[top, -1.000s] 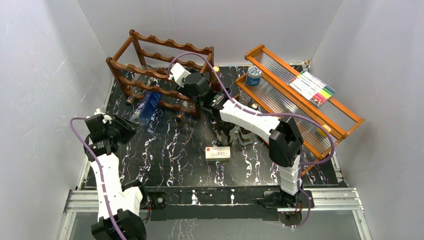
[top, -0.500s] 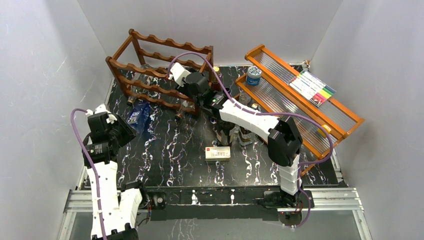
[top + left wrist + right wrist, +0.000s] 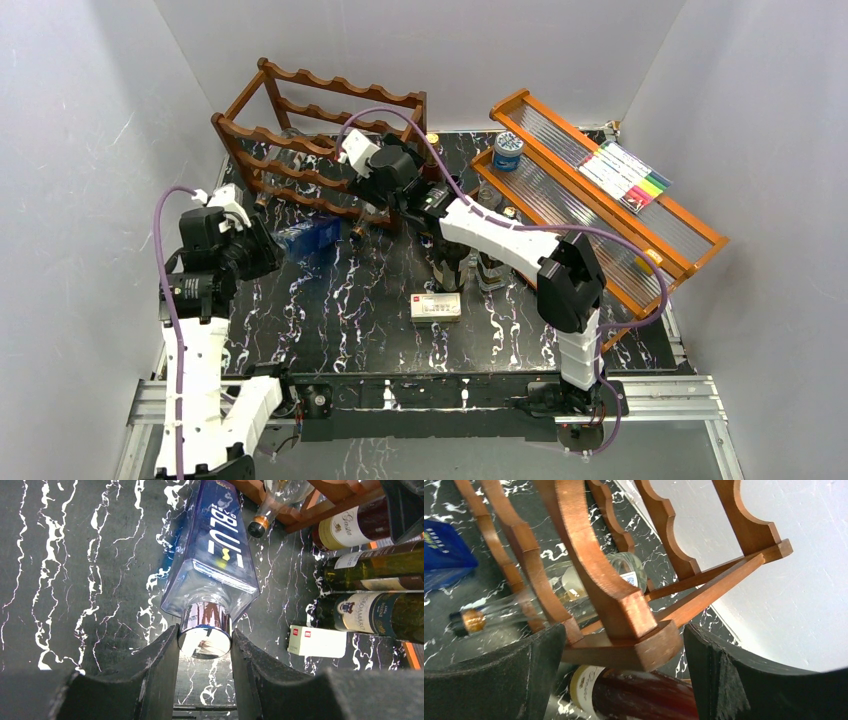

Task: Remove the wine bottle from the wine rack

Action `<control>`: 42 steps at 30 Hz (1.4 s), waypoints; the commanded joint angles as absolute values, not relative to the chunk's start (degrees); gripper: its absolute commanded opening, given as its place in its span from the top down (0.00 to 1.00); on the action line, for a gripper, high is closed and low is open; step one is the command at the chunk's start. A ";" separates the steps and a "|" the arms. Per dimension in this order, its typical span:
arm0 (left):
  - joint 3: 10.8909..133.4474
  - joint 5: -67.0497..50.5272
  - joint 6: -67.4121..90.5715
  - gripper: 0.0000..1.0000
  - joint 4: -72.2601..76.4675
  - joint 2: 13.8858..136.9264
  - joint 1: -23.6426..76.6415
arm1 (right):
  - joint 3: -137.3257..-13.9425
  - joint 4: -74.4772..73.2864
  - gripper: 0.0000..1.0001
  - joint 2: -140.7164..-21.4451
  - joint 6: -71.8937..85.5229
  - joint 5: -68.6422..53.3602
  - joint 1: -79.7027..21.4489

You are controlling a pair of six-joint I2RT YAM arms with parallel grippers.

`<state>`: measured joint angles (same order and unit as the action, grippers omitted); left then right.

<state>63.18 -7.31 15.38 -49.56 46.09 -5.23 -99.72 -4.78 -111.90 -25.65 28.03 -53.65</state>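
- The bench (image 3: 380, 300) is black with white streaks and fills the middle of the top view. Its middle left part looks like a good spot to lay a bottle down.
- The wine rack (image 3: 285, 142) stands in the upper left of the top view. A clear bottle (image 3: 551, 587) lies low down in it.
- The blue bottle (image 3: 308, 236) is out of the rack. In the top view it is just below the rack, held at a slant, with its cap pointing left. I cannot tell if it rests on the bench or hangs just over it.
- The left gripper (image 3: 204, 642) is pinching the bottle's shiny cap end, one finger on each side. To do this step well, it should keep the pinch tight, hold the bottle steady and move slowly away from the rack's front rail.
- The right gripper (image 3: 621, 635) is spread wide. The rack's top corner sits between its fingers, and they do not seem to squeeze it. It could steady the rack if it wobbles.
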 commanded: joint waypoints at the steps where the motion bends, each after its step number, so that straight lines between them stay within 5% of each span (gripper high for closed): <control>1: 65.29 -8.92 13.07 1.00 -48.81 45.82 -3.53 | -105.15 -7.40 0.02 -105.95 -25.23 27.87 -55.75; 12: 65.52 -8.43 11.91 1.00 -48.16 44.53 0.29 | -109.26 -12.99 0.02 -102.25 -26.92 30.07 -64.20; 25: 67.16 -8.34 11.36 1.00 -49.15 43.68 2.69 | -78.72 16.17 0.02 -93.14 -15.39 -5.07 -65.99; 42: 68.46 -8.35 10.73 1.00 -49.04 43.37 5.22 | -79.61 30.22 0.02 -107.03 -15.21 -3.42 -68.59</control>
